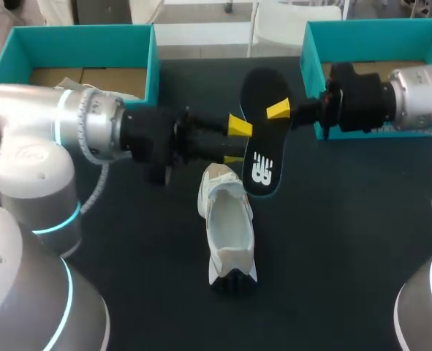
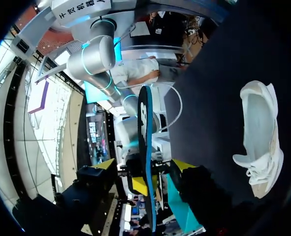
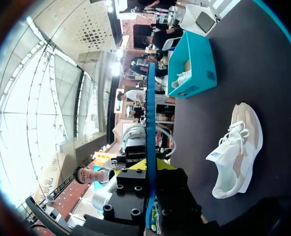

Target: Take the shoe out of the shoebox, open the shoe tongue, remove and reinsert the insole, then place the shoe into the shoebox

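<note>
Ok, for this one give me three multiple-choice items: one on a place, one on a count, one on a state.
1. Where is the white shoe?
A. inside a box
B. on the table
C. in a gripper

2. How many teal shoeboxes are there?
A. one
B. two
C. three

3. The black insole is:
A. inside the shoe
B. flat on the table
C. held in the air

Answers:
1 B: the shoe lies on the dark tabletop, outside both boxes.
2 B: one stands at the back left and one at the back right.
3 C: the insole is up off the table, with the jaws of the right gripper shut on it.
</note>
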Robot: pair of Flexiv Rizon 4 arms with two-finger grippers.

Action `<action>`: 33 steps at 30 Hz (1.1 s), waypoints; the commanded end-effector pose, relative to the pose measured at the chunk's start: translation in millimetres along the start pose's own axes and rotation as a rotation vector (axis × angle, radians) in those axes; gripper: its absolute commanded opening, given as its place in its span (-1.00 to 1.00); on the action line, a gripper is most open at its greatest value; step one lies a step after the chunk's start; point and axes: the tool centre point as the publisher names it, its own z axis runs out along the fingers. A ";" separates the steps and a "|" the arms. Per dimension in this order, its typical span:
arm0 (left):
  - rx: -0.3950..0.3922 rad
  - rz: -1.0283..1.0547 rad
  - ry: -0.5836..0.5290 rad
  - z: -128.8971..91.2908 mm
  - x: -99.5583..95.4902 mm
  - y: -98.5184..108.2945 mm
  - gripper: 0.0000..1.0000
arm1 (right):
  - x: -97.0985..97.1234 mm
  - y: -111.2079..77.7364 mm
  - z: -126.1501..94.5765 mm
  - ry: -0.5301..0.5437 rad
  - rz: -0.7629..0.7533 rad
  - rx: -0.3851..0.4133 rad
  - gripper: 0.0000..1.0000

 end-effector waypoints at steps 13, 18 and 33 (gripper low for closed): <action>-0.127 0.004 0.568 -47.0 -36.4 8.3 1.00 | -36.5 2.8 21.3 0.044 0.016 0.026 -1.00; -0.127 0.004 0.568 -47.0 -36.4 8.3 1.00 | -36.0 4.2 23.4 0.009 0.021 0.052 -1.00; -0.120 -0.165 1.019 -31.4 -40.5 31.0 1.00 | -38.3 5.6 31.5 -0.021 0.030 0.089 -1.00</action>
